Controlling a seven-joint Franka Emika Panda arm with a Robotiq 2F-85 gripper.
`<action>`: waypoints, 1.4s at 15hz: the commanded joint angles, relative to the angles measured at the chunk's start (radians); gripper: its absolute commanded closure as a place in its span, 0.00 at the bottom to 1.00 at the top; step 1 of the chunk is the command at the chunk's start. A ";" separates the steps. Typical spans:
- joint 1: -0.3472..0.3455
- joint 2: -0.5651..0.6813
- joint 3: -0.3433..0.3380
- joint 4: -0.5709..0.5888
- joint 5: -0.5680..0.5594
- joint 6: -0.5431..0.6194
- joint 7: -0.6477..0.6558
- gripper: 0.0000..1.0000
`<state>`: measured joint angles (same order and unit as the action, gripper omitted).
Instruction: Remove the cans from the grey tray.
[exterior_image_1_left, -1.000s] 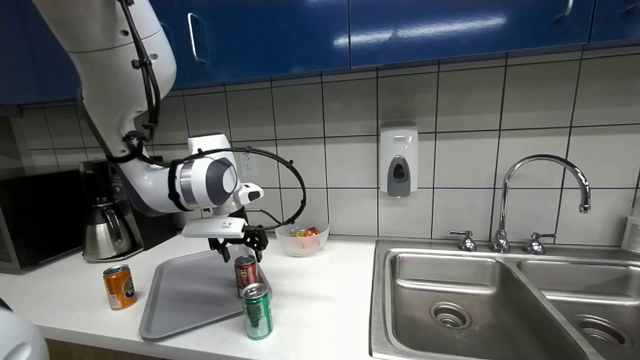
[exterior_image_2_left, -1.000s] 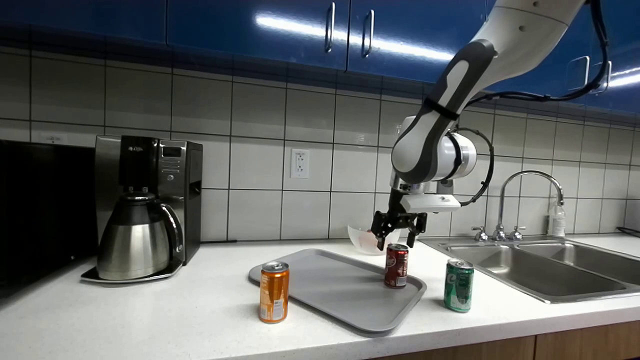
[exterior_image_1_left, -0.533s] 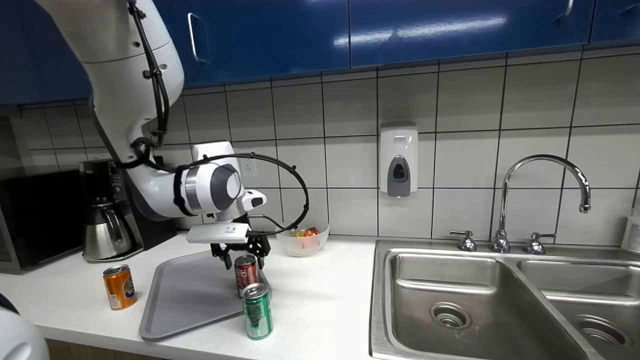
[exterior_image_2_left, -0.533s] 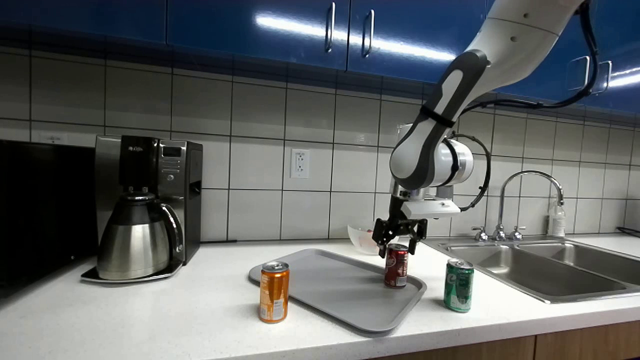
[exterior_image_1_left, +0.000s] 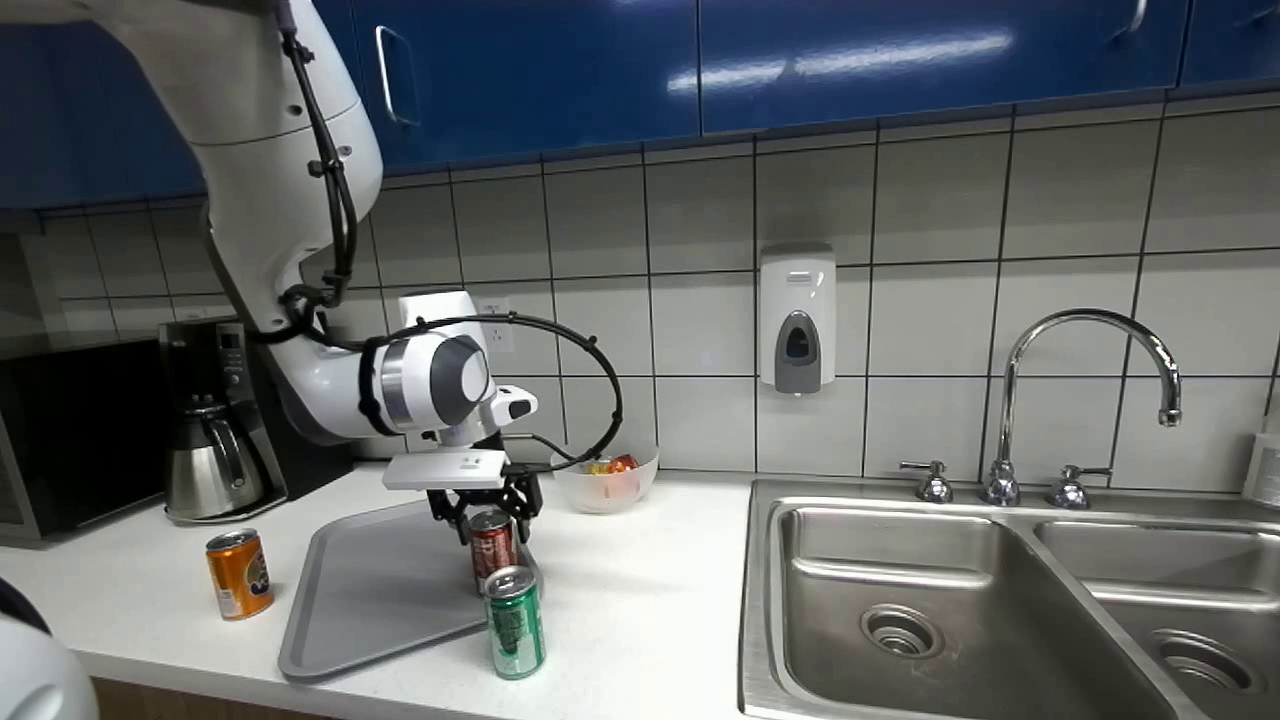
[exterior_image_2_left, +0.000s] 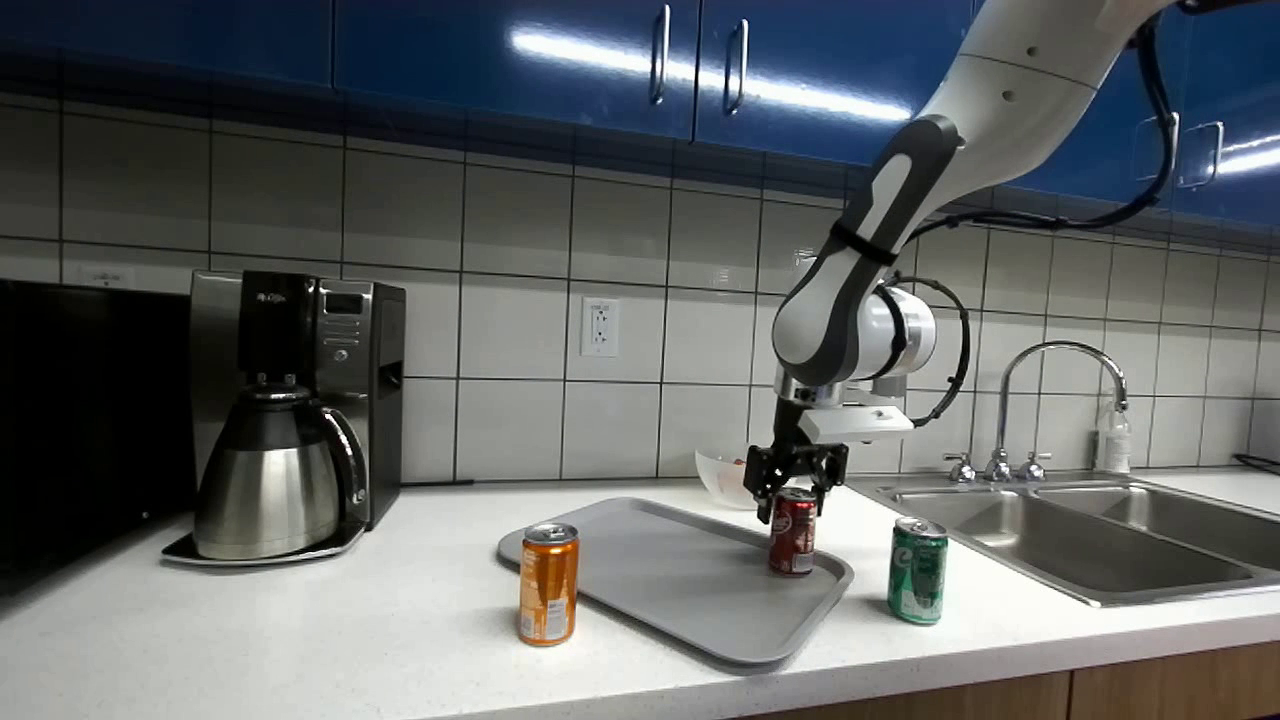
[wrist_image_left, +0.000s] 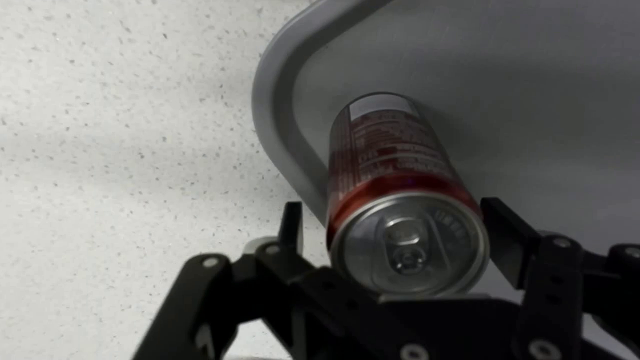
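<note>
The red can (exterior_image_1_left: 494, 556) stands upright on the grey tray (exterior_image_1_left: 370, 590), near one corner. It shows in the exterior view (exterior_image_2_left: 793, 540) and, from above with its silvery top, in the wrist view (wrist_image_left: 400, 165). My gripper (exterior_image_2_left: 793, 509) points down with its fingers on either side of the can's top. In the wrist view (wrist_image_left: 392, 212) a gap shows at the left finger; the right finger is very near or touching the can. The orange can (exterior_image_2_left: 548, 590) and the green can (exterior_image_2_left: 917, 575) stand upright on the counter, off the tray, on opposite sides.
A clear bowl (exterior_image_1_left: 600, 492) with reddish contents stands behind the gripper near the wall. The green can stands close in front of the red can in an exterior view. A steel sink (exterior_image_1_left: 762, 620) and a coffee maker (exterior_image_2_left: 300, 420) are on opposite sides of the counter.
The gripper has come down over the red can, and its fingers now flank the top lower than before. The arm has lowered with it. The cans and tray have not moved.
</note>
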<state>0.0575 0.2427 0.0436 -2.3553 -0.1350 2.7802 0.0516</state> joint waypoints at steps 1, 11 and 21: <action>-0.003 0.012 0.005 0.033 0.026 -0.040 -0.046 0.42; 0.005 -0.049 -0.005 -0.007 0.014 -0.020 -0.017 0.62; -0.008 -0.122 -0.019 -0.020 0.025 -0.011 -0.011 0.62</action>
<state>0.0573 0.1762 0.0319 -2.3548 -0.1278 2.7763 0.0456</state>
